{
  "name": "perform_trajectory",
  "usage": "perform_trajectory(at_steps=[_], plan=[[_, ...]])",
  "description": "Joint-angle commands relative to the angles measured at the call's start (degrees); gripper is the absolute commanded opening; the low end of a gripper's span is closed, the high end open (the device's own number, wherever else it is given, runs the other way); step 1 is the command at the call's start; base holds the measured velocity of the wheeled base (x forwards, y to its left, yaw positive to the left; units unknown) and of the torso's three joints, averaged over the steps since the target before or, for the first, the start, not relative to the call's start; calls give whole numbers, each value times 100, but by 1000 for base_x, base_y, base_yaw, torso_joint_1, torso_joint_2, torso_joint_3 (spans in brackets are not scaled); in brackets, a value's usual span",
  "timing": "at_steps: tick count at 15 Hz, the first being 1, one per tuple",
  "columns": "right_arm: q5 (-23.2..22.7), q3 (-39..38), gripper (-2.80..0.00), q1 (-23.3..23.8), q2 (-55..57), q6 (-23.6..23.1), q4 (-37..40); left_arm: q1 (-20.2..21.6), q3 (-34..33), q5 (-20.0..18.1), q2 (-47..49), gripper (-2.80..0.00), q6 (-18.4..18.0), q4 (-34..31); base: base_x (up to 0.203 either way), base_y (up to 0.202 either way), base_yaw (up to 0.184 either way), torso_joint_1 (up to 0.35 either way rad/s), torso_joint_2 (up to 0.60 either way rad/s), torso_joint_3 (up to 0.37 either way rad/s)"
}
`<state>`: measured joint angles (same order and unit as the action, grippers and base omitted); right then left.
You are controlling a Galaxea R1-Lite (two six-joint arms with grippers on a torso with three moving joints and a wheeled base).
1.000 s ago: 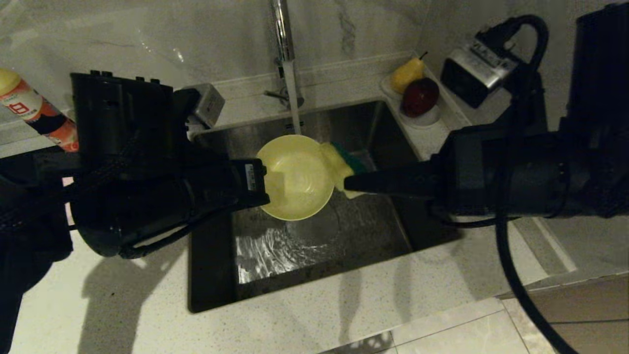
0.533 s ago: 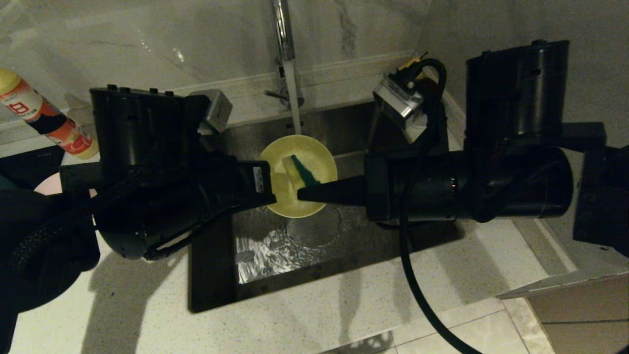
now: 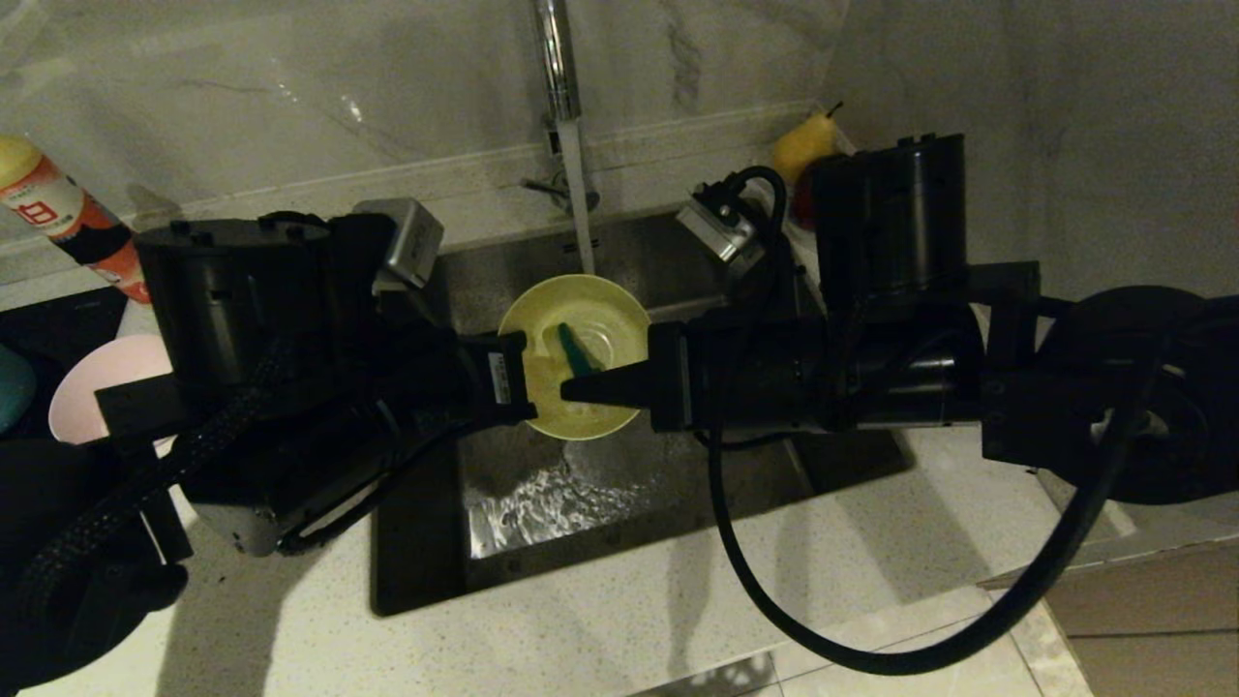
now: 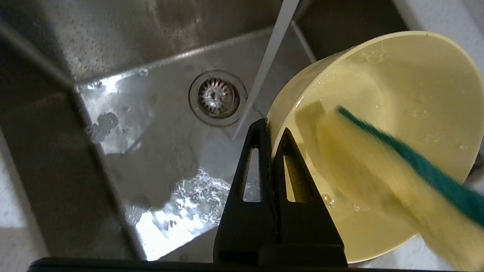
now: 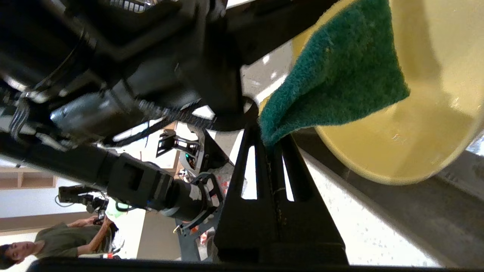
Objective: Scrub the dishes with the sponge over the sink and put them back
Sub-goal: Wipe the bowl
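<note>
Sponge has gone from the bowl's outer rim to inside it over the last second — the right gripper (image 3: 571, 389) has pushed in from the right, so the small rectangular sponge with dark green scouring face on a yellow body (image 3: 577, 350) now sits against the inner wall of the round yellow plastic bowl (image 3: 600, 319). Scrubbing of this bowl looks underway, not finished. Right fingers are pressed together, pinching the sponge's edge (image 5: 302, 109). The left gripper (image 3: 518, 378) has its fingers pinched onto the bowl's rim (image 4: 270, 132), holding it tilted over the large square stainless steel sink (image 3: 678, 474), clear of the basin floor.

A thin water stream (image 3: 579, 227) runs from the tall chrome faucet (image 3: 554, 58), passing just beside the bowl's far rim and splashing near the round drain strainer (image 4: 218, 97).

Around: a pale pink round bowl (image 3: 102, 382) on the counter at left, partly hidden behind the left arm; an orange-and-white bottle (image 3: 58, 227) at back left; a yellow pear (image 3: 801, 145) at back right, mostly in view. The blue bowl I can't pick out for sure. In the way — both arms crowd over the basin, and the faucet stands close behind the bowl.
</note>
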<state>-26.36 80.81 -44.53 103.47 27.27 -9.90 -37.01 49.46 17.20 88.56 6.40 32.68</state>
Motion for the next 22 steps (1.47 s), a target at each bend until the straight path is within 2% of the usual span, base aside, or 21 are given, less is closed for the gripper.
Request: perform_trajectory(at_steps=[1, 7, 13, 22], plan=[[34, 76, -280, -3, 130, 15, -12, 1, -210, 3, -103, -280, -160, 25, 0, 0, 0, 0, 0, 0], [43, 340, -280, -5, 126, 12, 51, -99, -731, -32, -66, -280, -706, 861, 0, 0, 0, 0, 0, 0], [43, 414, -280, 33, -6, 11, 287, -113, -931, -8, -110, -280, -643, 931, 0, 0, 0, 0, 0, 0], [122, -197, -280, 50, -354, -11, 454, 1, -824, 38, -93, -280, -623, 1223, 0, 0, 0, 0, 0, 0]])
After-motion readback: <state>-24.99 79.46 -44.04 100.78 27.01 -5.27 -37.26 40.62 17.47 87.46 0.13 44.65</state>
